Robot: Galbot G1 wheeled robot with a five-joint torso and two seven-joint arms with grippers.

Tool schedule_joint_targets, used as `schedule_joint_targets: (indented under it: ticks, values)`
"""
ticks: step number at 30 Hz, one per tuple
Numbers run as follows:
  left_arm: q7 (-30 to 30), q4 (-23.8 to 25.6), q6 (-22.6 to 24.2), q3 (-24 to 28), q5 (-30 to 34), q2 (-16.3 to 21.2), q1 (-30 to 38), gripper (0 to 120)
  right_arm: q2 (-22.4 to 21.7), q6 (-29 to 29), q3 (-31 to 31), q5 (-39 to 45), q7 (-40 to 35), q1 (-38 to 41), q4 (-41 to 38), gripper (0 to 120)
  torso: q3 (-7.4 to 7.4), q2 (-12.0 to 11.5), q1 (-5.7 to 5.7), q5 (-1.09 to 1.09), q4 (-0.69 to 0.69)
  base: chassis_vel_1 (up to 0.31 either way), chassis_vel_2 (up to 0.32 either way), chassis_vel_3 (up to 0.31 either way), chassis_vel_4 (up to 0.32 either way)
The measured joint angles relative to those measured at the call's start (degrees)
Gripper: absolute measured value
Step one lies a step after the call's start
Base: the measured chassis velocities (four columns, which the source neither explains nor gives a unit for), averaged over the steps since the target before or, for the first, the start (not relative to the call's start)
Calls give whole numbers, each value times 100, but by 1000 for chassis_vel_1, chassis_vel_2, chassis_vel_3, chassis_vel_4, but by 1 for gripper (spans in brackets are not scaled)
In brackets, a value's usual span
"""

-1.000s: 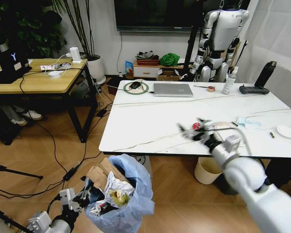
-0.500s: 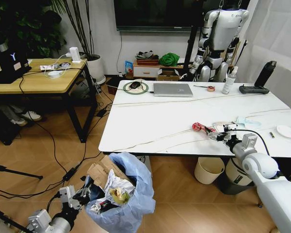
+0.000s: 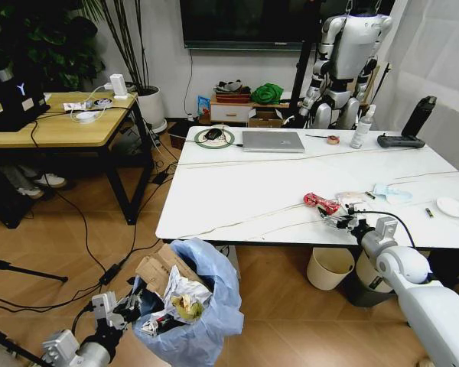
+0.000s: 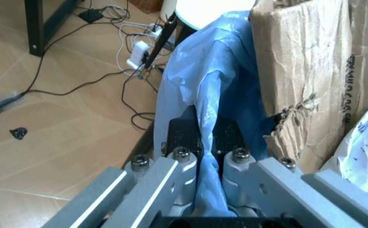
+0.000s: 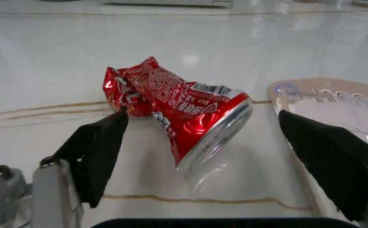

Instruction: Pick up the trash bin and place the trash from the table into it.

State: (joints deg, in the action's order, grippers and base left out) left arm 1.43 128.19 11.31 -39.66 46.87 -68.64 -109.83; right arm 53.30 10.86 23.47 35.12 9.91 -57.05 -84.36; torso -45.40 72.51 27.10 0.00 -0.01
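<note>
The trash bin (image 3: 206, 306), lined with a bulging light-blue bag, hangs off the floor in front of the table (image 3: 237, 191). It holds brown cardboard (image 3: 159, 272) and crumpled white paper. My left gripper (image 3: 127, 304) is shut on its bag rim, and the wrist view shows blue plastic (image 4: 206, 95) pinched in the left gripper (image 4: 206, 145) beside the cardboard (image 4: 305, 71). On the table's front right lies trash: a crushed red can (image 3: 320, 202), a clear tray (image 3: 352, 197), a pale-blue mask (image 3: 390, 193) and a white lid (image 3: 450, 206). My right gripper (image 3: 338, 221) stands open just in front of the can (image 5: 178, 107), with one finger (image 5: 98, 152) on each side.
A silver laptop (image 3: 273, 141), a mouse pad (image 3: 214, 138), a tape roll (image 3: 333, 139) and a white bottle (image 3: 360, 128) sit at the table's far side. A cream bin (image 3: 327, 267) stands under the table. A wooden desk (image 3: 57, 122) is at left, with cables on the floor between.
My right arm has swung back from across the table's front and dropped lower, leaving its open gripper close to the red can. The left gripper and the bin have stayed put.
</note>
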Motion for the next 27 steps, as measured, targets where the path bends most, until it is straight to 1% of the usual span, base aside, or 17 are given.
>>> schedule_joint_targets:
  ticks: [1,2,8,9,10,12,15,23,25,27]
  values:
    - [0,0,-2,-5,-3,-1,-5,0,4,-11,0,3,0,2,2,80,0,0,0,0,0,0,0,0,0]
    - [0,0,-2,-5,-3,-1,-5,0,4,-11,0,3,0,2,2,80,0,0,0,0,0,0,0,0,0]
    - [0,1,-7,-8,-4,0,4,0,14,-22,-20,-34,9,-16,10,56,0,1,0,0,0,0,0,0,0]
    - [0,1,-7,-8,-5,0,5,0,15,-26,-26,-45,11,-23,10,53,0,1,0,0,0,0,0,0,0]
    - [0,1,-7,-8,-5,0,5,0,15,-26,-26,-45,11,-23,10,53,0,1,0,0,0,0,0,0,0]
    - [1,1,-8,-14,-4,5,6,0,23,-32,-31,-61,13,-35,0,44,0,1,0,0,0,0,0,0,0]
    - [2,1,-9,-20,-3,15,5,0,26,-35,-31,-63,16,-34,-18,37,0,1,0,0,0,0,0,0,0]
    - [4,1,-11,-14,2,20,14,0,20,-50,15,1,33,-50,-158,37,0,1,0,0,0,0,0,0,0]
    - [5,0,-11,-12,6,25,19,0,9,-65,59,71,40,-92,-268,37,0,1,0,0,0,0,0,0,0]
    - [7,-7,-11,-9,9,37,26,0,-26,-97,117,214,47,-171,-547,37,0,1,0,2,0,0,0,0,0]
